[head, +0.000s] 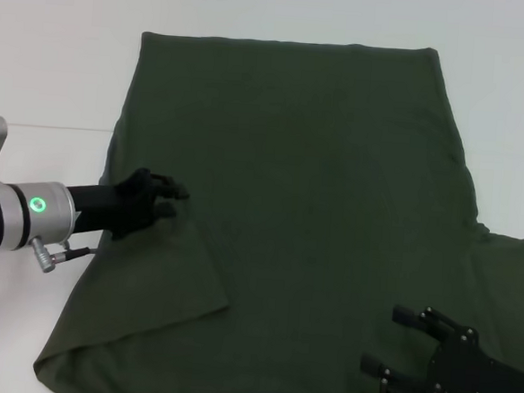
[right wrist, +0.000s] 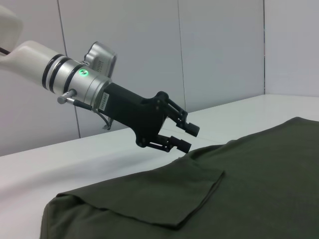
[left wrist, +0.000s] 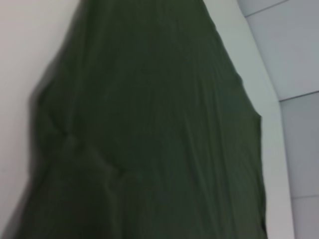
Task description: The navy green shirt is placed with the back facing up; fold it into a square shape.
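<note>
Lying spread flat on the white table [head: 46,73], navy green shirt [head: 316,191] has its left sleeve folded inward. Left gripper [right wrist: 185,137] hovers just above that fold, fingers parted, holding nothing. Right gripper [head: 394,342] sits over the shirt's near right area, fingers spread, empty.

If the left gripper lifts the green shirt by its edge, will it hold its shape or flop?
Probably flop: the navy green shirt lies flat, its folded-over sleeve draping softly. It looks light and likely to sag and trail from the open left gripper hovering just above it. Rolling or tipping seems unlikely.
</note>
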{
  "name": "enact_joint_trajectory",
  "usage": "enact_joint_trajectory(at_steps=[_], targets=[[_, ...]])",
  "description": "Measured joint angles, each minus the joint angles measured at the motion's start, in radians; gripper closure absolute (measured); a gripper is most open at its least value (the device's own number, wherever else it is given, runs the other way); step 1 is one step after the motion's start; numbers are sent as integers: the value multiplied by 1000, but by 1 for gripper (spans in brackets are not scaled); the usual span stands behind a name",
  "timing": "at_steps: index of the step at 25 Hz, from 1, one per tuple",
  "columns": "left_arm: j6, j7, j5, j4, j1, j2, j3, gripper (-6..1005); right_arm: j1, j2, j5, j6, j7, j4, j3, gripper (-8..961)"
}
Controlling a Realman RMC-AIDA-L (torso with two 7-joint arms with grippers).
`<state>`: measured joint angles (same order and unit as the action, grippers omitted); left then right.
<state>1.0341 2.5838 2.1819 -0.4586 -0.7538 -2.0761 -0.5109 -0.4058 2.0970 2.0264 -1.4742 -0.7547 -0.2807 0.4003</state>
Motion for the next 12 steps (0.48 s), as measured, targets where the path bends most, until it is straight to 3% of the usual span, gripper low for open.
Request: enact_joint_trajectory(at_steps=[5,12], targets=[[98,-112,-88,-1,30,6,6,559,4,0,-22,0,0,1,-1,68],[377,-420,-168,-9,131,46,2,537,9,-3,-49,-10,-12,8,-2,68]])
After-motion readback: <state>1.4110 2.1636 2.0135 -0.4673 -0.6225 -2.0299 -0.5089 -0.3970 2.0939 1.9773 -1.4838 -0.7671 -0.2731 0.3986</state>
